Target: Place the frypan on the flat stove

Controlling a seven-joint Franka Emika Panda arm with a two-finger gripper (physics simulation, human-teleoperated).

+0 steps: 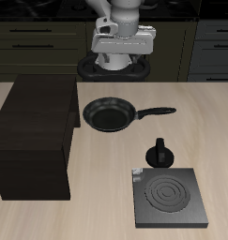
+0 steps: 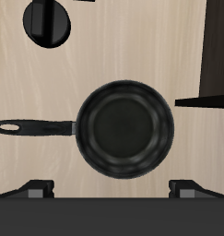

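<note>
Frypan (image 1: 110, 115) sits flat on the wooden table (image 1: 106, 202), just in front of the robot base, handle lying along the tabletop away from the dark cabinet (image 1: 33, 136). Flat stove (image 1: 167, 199) is near the table's front edge, well apart from the pan, burner rings bare. Small black knobbed lid lies between pan handle and stove, just behind the stove's back edge. Gripper (image 1: 123, 58) hangs above the pan, nothing between its fingers; jaws spread wide, both fingertips (image 2: 35, 189) visible in the wrist view with the pan centred beneath them.
</note>
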